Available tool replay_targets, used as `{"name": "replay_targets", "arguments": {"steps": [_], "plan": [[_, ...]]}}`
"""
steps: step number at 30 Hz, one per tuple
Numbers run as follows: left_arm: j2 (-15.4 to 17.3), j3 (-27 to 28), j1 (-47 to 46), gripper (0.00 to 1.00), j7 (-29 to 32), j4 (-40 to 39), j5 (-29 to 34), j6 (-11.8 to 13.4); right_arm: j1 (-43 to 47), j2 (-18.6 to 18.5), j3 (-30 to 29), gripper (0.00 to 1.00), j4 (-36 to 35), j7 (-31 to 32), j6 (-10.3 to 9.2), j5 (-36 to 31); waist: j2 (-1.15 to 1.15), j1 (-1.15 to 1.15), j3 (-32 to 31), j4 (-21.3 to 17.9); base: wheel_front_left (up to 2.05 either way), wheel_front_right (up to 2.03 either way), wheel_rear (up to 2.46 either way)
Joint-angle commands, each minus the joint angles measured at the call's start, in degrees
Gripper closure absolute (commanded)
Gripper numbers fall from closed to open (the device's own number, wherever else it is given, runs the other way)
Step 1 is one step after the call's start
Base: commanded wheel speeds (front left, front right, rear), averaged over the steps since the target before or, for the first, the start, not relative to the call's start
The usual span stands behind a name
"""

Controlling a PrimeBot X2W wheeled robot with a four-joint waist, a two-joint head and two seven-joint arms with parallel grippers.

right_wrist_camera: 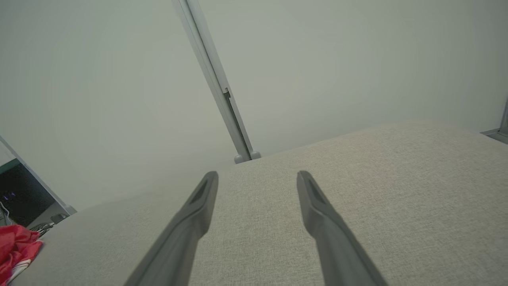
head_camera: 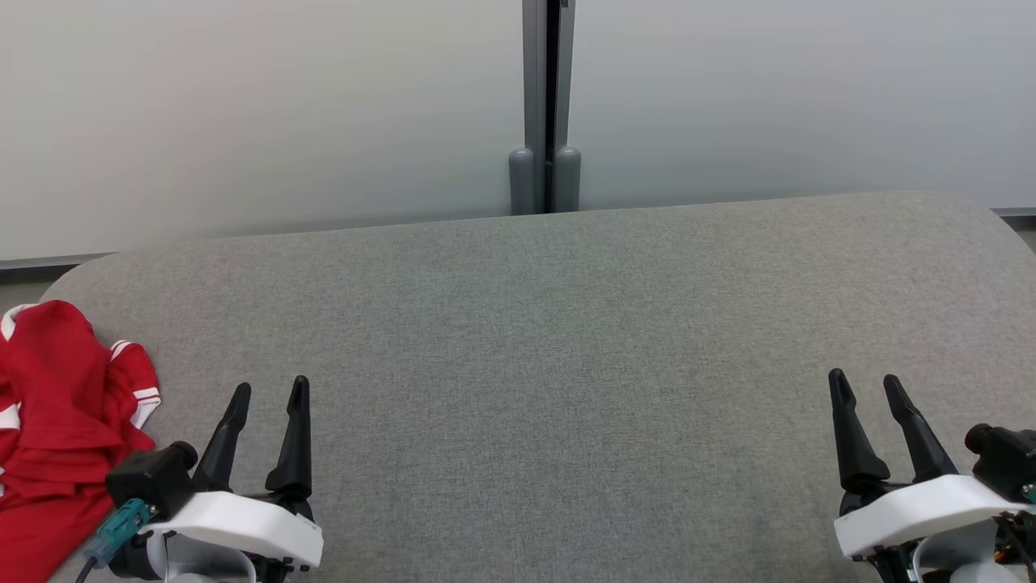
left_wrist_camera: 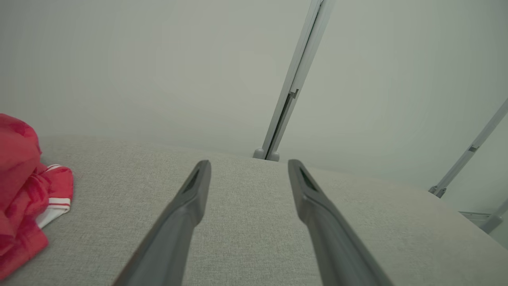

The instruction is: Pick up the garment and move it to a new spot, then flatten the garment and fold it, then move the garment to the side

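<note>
garment: red with white stripes at the cuffs, and the garment [head_camera: 61, 421] is just a crumpled heap at the far left end of the grey surface [head_camera: 550, 340]. Part of it runs off the left edge of my head view, so I can't say how far it spreads that way.

left gripper: my left gripper [head_camera: 271, 385] sits at the lower left with its fingers spread wide and nothing between them. It's just to the right of the heap. The fingers are clear of the cloth. The dark camera block on my wrist overlaps the red edge in the head view, so I can't tell if that bit touches.

right gripper: my right gripper [head_camera: 864, 379] is at the lower right, fingers apart too, nothing in them. It's well apart from the garment, with the whole width of fabric top in between.

from my left wrist: a striped cuff lies on the fabric, off to the left of my fingers.

from my right wrist: the red heap is tiny in the bottom left corner.

surface: woven grey fabric, rounded far corners.

behind it: pale wall panels with a grey post [head_camera: 546, 105] between them.
</note>
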Motion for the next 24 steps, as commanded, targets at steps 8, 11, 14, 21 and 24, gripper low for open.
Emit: {"name": "replay_targets", "arguments": {"steps": [8, 11, 14, 21, 24], "plan": [[0.7, -0.3, -0.4, 0.00, -1.4, 1.4, 5.3, 1.1, 0.2, -0.1, 0.9, 0.00, -0.8, -1.0, 0.02, -5.3, 0.00, 0.00, -0.2, -0.1, 0.00, 0.00, 0.00], [0.7, -0.4, -0.5, 0.00, -1.8, 2.0, 6.7, 1.3, 0.2, -0.1, 1.3, 0.00, -0.6, -1.2, 0.02, -6.6, 0.00, 0.00, -0.3, -0.1, 0.00, 0.00, 0.00], [0.8, -0.6, -0.4, 0.00, -2.2, 2.5, 8.0, 1.5, 0.2, 0.0, 1.7, 0.00, -0.4, -1.5, 0.02, -7.8, 0.00, 0.00, -0.5, 0.0, 0.00, 0.00, 0.00], [0.6, -1.0, -0.2, 0.00, -3.0, 3.5, 11.0, 1.8, 0.4, -0.1, 2.2, 0.00, -0.1, -1.8, 0.02, -10.9, 0.00, 0.00, -0.7, 0.2, 0.00, 0.00, 0.00], [0.6, -1.1, -0.4, 0.00, -3.4, 3.9, 12.2, 1.8, 0.6, 0.1, 2.1, 0.00, -0.1, -2.2, 0.02, -12.0, 0.00, 0.00, -0.8, 0.4, 0.00, 0.00, 0.00]]}}
